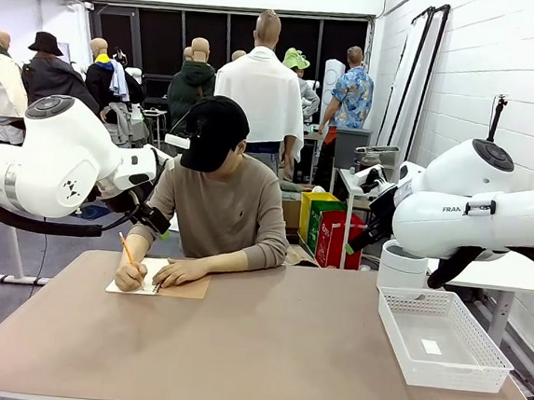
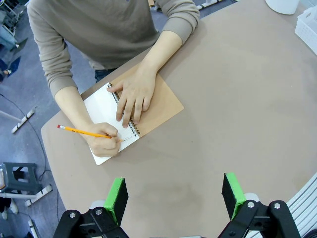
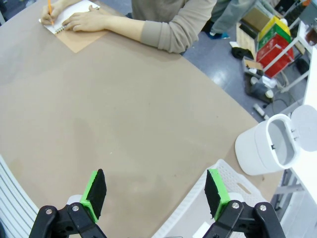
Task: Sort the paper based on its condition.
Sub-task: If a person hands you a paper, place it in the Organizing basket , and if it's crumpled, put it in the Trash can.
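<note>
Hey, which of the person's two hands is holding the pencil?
The person's right hand, on the white page of the notebook, grips the yellow pencil; the left hand lies flat across the spiral binding, holding nothing.

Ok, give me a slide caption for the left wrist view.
Open left gripper hovers while a person writes in a notebook.

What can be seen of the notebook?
The notebook lies flat and open on the table's far side: a white page, a black spiral spine and a brown cardboard cover spread beside it. The person's one hand presses across the spine; the other hand writes on the page with a yellow pencil.
</note>
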Tool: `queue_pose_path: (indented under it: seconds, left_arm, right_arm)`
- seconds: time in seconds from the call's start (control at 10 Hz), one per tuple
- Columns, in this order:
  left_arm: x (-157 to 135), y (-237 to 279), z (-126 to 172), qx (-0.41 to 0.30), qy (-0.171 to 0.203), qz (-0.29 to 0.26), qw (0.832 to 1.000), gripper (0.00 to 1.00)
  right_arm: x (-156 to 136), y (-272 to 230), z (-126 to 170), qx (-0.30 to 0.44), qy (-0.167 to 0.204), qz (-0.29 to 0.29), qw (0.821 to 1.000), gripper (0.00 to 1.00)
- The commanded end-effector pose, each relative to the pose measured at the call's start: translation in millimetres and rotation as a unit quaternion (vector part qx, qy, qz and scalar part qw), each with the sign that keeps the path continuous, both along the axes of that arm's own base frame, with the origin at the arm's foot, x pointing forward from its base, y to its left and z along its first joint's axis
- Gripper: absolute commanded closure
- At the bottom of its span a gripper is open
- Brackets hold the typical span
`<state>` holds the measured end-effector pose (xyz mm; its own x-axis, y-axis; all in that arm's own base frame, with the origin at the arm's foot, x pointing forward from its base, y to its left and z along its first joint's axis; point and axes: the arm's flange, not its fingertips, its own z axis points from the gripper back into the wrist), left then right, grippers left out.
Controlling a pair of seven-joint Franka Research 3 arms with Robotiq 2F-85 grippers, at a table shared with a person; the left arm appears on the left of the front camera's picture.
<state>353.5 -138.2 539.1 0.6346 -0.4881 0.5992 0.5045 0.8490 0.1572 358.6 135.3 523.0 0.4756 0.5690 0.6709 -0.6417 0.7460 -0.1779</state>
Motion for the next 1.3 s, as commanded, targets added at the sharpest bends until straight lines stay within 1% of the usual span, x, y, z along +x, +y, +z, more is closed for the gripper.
queue_pose_path:
  seconds: [0.0,1.2]
  left_arm:
    - [0.0,0.6,-0.1,0.0,0.0,0.0,1.0,0.0]
    - [0.0,0.6,-0.1,0.0,0.0,0.0,1.0,0.0]
  right_arm:
    - [0.1,-0.2,-0.1,0.0,0.0,0.0,1.0,0.0]
    - [0.1,-0.2,-0.1,0.0,0.0,0.0,1.0,0.0]
